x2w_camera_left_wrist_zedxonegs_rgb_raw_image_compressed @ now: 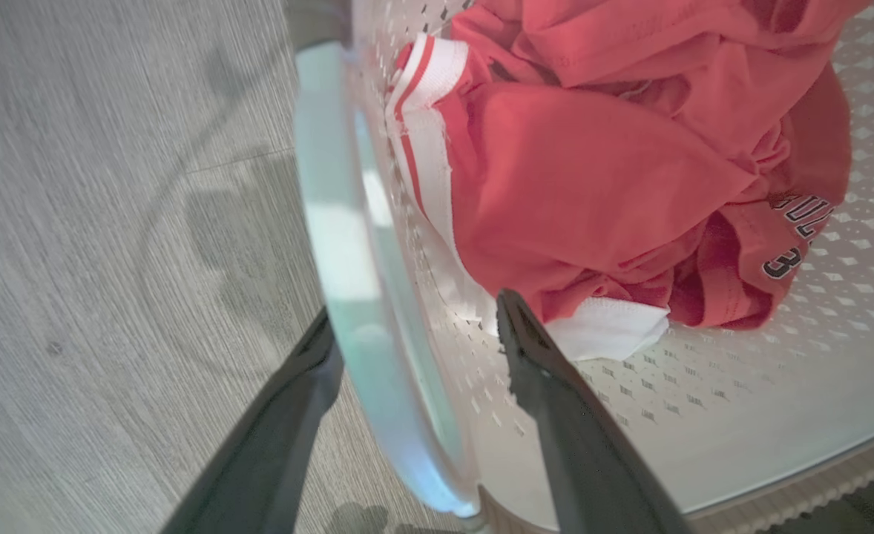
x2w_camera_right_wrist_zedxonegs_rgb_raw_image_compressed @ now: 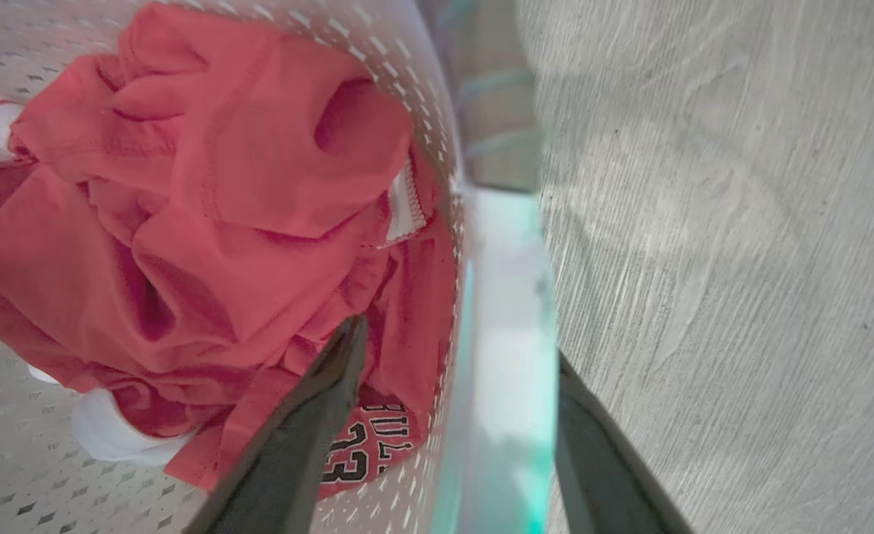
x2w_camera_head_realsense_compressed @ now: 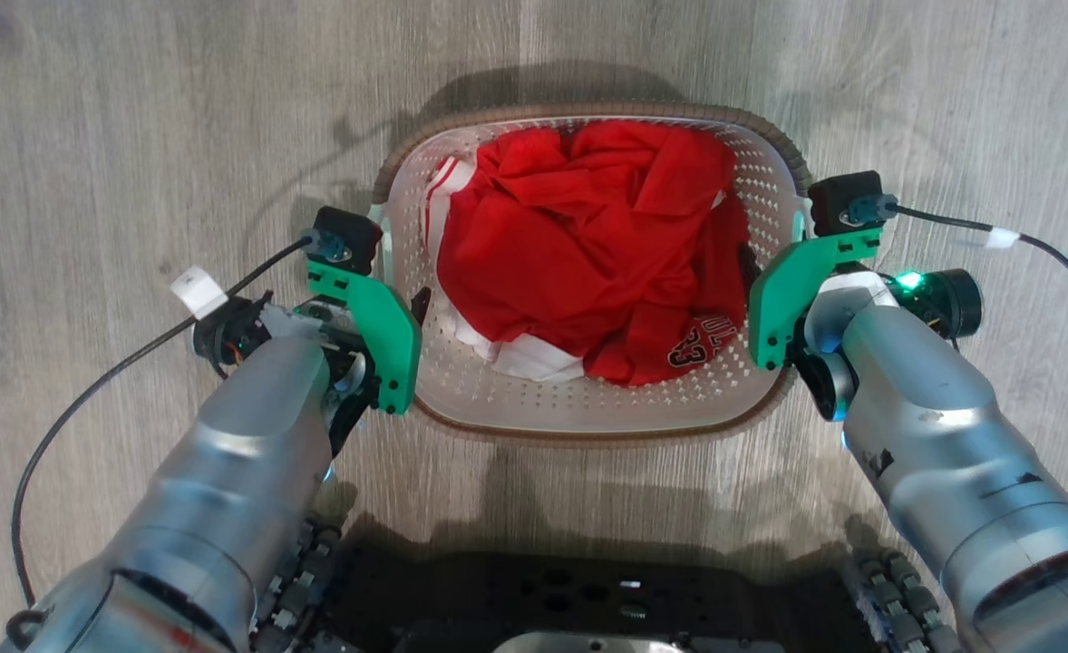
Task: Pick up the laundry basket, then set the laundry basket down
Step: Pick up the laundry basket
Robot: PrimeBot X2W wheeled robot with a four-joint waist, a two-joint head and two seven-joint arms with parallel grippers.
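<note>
The laundry basket (x2w_camera_head_realsense_compressed: 588,408) is white perforated plastic with a brown woven rim and stands on the wood floor between my arms. A crumpled red jersey (x2w_camera_head_realsense_compressed: 588,245) with white trim lies inside it. My left gripper (x2w_camera_head_realsense_compressed: 396,313) is at the basket's left handle (x2w_camera_left_wrist_zedxonegs_rgb_raw_image_compressed: 340,245). It is open (x2w_camera_left_wrist_zedxonegs_rgb_raw_image_compressed: 415,326), with one finger outside the handle and the other inside the basket. My right gripper (x2w_camera_head_realsense_compressed: 770,295) straddles the right handle (x2w_camera_right_wrist_zedxonegs_rgb_raw_image_compressed: 507,348) the same way. It is also open (x2w_camera_right_wrist_zedxonegs_rgb_raw_image_compressed: 459,345), its outer finger against the handle and its inner finger (x2w_camera_right_wrist_zedxonegs_rgb_raw_image_compressed: 333,386) by the jersey.
Grey wood-plank floor (x2w_camera_head_realsense_compressed: 135,109) surrounds the basket. My dark wheeled base (x2w_camera_head_realsense_compressed: 588,599) sits just below the basket's near rim. Black cables (x2w_camera_head_realsense_compressed: 90,399) trail from both wrists over the floor.
</note>
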